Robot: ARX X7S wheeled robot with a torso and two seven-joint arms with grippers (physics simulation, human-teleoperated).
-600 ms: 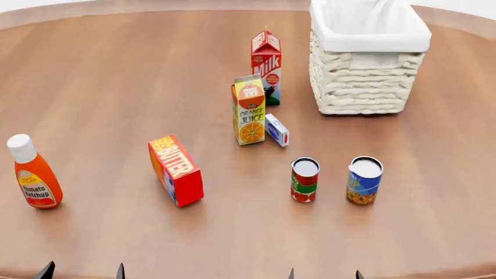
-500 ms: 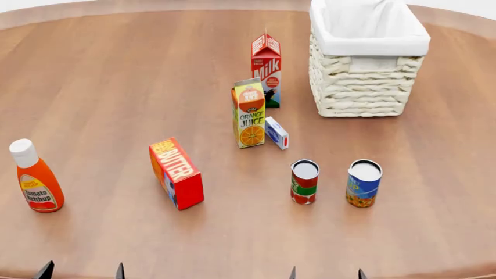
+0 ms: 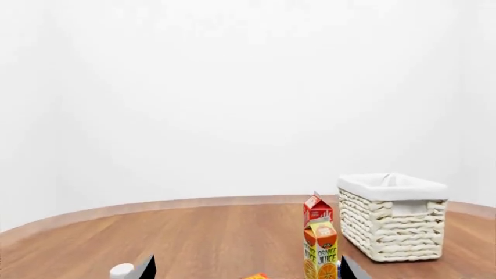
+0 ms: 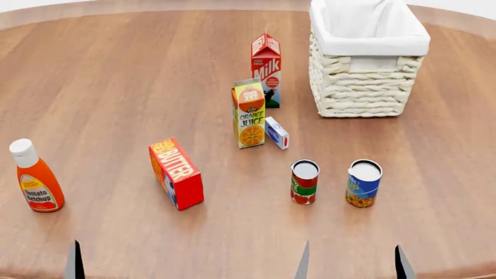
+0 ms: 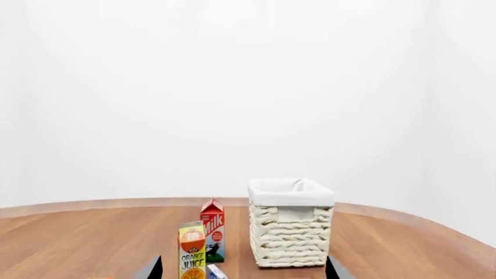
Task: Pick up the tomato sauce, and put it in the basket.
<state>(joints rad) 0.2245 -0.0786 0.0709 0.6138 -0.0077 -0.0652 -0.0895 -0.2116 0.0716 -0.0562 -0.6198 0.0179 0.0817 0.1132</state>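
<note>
the red gabled carton (image 4: 266,68) read "milk"; the orange-green carton (image 4: 249,113) "orange juice"; the red box (image 4: 176,172) "butter"; the orange bottle (image 4: 36,180) "tomato ketchup".

Ahead of the right pincer (image 4: 350,263), a red-and-green tomato sauce (image 4: 305,182) tin beside a blue-and-yellow can (image 4: 363,183), beyond them a cream woven basket (image 4: 361,93) with white liner, on brown wood-grain worktop (image 4: 116,87).

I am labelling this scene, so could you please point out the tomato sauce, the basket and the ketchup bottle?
tomato sauce (image 4: 305,182): head view, on the red and green label.
basket (image 4: 360,93): head view, on the woven front wall.
ketchup bottle (image 4: 37,185): head view, on the orange body above the label.
</note>
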